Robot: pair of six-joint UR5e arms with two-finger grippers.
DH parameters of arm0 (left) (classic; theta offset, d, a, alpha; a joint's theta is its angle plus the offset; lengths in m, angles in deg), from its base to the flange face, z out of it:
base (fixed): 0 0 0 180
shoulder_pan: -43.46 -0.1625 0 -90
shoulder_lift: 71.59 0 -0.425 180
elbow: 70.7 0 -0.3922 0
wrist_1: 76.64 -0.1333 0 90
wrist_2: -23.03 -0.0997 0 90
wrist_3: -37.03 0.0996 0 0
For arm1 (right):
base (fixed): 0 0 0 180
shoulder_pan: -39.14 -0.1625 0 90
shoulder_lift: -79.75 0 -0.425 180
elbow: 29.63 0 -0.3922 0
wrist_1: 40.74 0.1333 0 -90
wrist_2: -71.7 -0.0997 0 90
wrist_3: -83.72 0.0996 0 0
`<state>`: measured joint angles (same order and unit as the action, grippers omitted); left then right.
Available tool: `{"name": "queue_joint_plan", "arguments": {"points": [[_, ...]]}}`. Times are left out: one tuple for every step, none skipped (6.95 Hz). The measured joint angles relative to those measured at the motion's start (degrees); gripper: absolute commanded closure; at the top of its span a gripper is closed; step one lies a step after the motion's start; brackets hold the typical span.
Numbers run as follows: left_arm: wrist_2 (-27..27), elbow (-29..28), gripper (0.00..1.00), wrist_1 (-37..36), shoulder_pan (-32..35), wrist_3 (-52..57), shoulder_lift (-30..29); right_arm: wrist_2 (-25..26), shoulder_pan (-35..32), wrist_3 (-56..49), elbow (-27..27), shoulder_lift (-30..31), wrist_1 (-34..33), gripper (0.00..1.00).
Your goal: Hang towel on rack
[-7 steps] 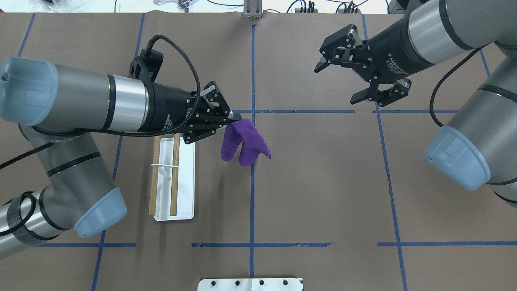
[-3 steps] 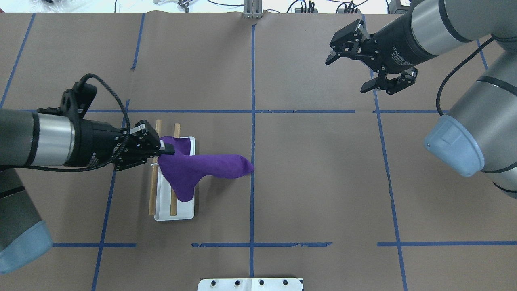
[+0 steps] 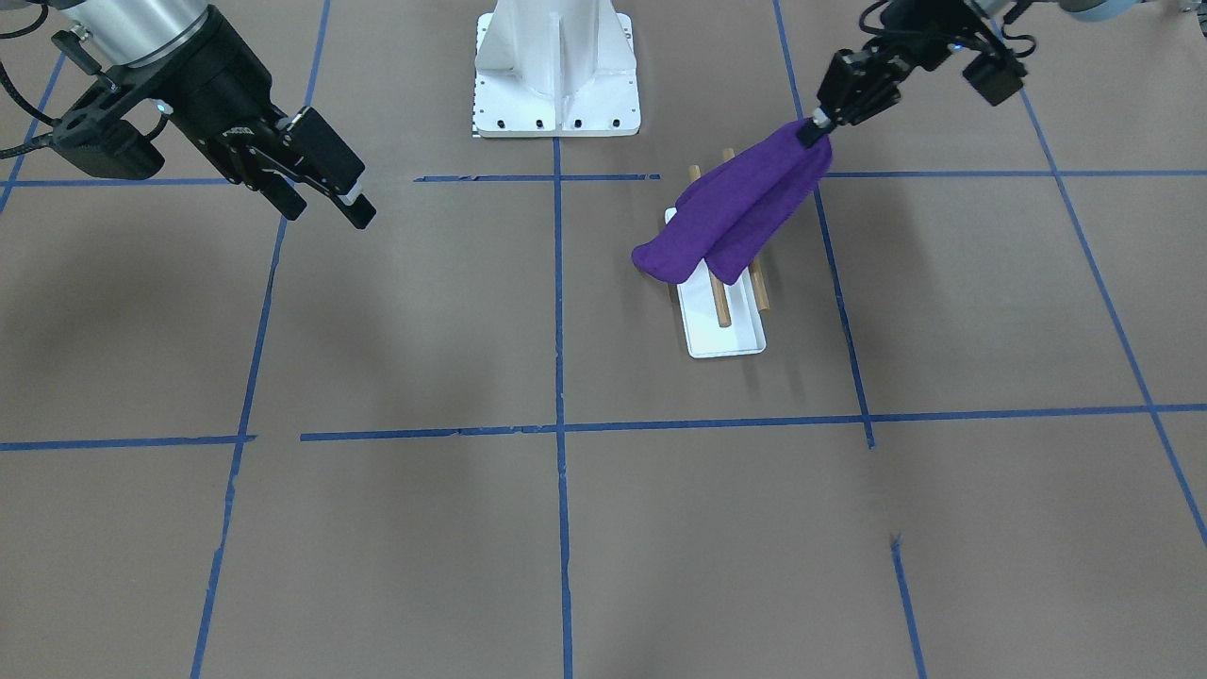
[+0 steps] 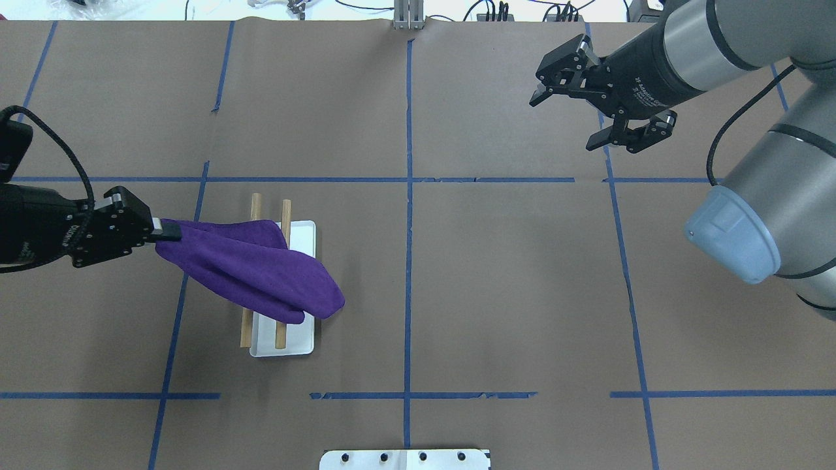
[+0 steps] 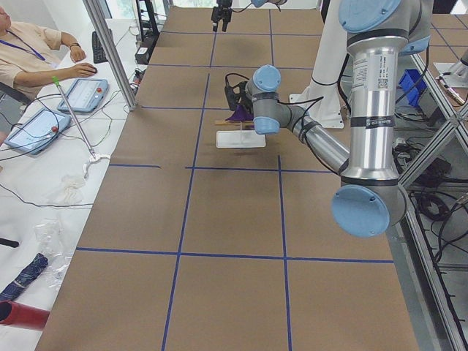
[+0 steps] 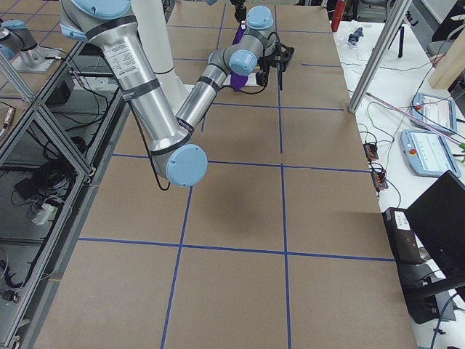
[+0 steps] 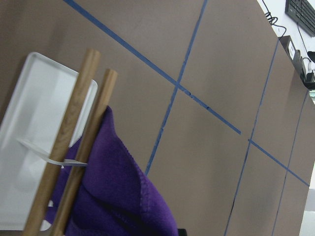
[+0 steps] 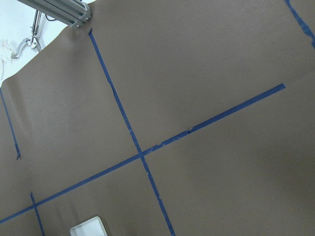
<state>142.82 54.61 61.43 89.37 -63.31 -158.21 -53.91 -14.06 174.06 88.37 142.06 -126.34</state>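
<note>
1. My left claw (image 4: pixel 164 230) is pinched closed on one end of the towel (image 4: pixel 261 271). The fingertips meet on the cloth with no gap visible between them.
2. My left claw sits to the outer left side of the rack (image 4: pixel 302 341), just beyond the outer rod (image 4: pixel 246 329), and holds its end of the towel raised off the surface (image 4: pixel 509 281).
3. The towel runs diagonally from my left claw across both wooden rods. It covers the middle of the outer rod and of the inner rod (image 4: pixel 281 334); both ends of each rod stay exposed.
4. The free end of the towel hangs past the inner edge of the rack's white base, on the side toward the centre of the surface. I cannot tell whether that end touches the surface.
5. In the left wrist view, the towel bunches against the two rods next to the white centre support (image 7: pixel 37 150).
6. The rack stands on the surface in my left half, with its rods parallel to the long sides of the base.
7. My right claw (image 4: pixel 567 121) is spread wide and holds nothing.
8. My right claw hangs above the far right part of the surface, well apart from the rack and the towel.
9. The surface is brown, with a grid of blue tape lines.
</note>
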Motion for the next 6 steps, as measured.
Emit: {"name": "queue_joint_plan", "arguments": {"points": [[0.8, -1.3, 1.00, 0.2, 1.5, 1.3, 0.5, 0.0, 0.0, -0.2, 0.0, 0.1, 0.0, 0.00], [1.1, -3.5, 1.00, 1.4, 2.0, 1.8, 0.4, 0.1, 0.0, -0.2, 0.0, 0.2, 0.0, 0.00], [1.2, -6.1, 0.97, 3.7, 2.1, 2.0, 0.4, 0.4, 0.0, -0.3, 0.0, 0.2, 0.0, 0.00], [1.2, -9.1, 0.72, 6.9, 2.1, 2.0, 0.5, 0.8, 0.0, -0.4, 0.1, 0.2, 0.0, 0.00], [1.2, -12.3, 0.23, 10.5, 2.1, 2.0, 0.6, 0.9, 0.0, -0.4, 0.2, 0.2, 0.0, 0.00], [1.2, -15.4, 0.00, 13.6, 2.0, 2.0, 0.6, 1.0, 0.0, -0.4, 0.3, 0.3, 0.0, 0.00]]}}
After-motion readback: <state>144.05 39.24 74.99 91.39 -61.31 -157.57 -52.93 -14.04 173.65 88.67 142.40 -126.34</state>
